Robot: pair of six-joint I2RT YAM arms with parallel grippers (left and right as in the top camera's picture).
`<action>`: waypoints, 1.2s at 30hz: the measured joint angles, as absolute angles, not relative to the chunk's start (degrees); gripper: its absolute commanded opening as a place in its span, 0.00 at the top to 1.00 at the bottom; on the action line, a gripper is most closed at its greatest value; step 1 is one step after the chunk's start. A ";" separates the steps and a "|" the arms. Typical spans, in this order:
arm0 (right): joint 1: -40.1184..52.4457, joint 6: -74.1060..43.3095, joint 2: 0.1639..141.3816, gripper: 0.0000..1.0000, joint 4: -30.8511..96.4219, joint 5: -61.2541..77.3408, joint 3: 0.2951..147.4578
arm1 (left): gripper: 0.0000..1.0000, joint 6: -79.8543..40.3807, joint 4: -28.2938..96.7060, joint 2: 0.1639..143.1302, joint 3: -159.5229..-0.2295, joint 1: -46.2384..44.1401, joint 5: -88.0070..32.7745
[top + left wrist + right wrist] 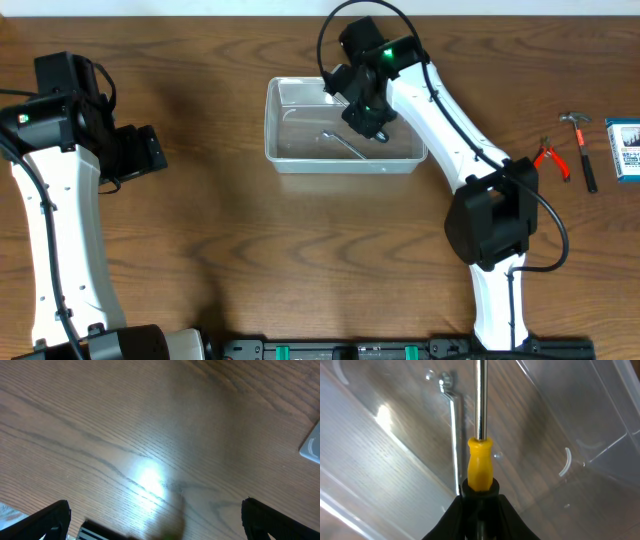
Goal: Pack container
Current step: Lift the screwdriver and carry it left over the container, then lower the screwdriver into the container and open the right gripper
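Yellow-handled screwdriver (480, 467) is clamped in the right gripper (479, 502), its shaft reaching into the clear container (270, 130) just beneath, beside a bent metal tool (454, 435). Left gripper (155, 517) gapes wide over the wooden table (150, 420), the container well off to its right.

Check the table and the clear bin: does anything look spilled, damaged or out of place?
Nothing stands out. The container sits upright with a metal tool lying flat inside; the right fingers hold a yellow-handled screwdriver over it. Pliers, hammer and a small box lie tidily off to the right.
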State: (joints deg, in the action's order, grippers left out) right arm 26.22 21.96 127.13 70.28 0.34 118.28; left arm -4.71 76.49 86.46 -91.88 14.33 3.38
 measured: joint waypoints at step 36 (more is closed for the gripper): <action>24.71 20.86 127.13 0.74 63.90 2.85 106.91 | 0.02 -4.71 76.49 86.46 -91.88 14.33 3.38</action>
State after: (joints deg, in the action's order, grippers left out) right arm 24.71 20.86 127.13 63.90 2.85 106.91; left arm -4.71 76.49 86.46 -91.88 14.33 3.38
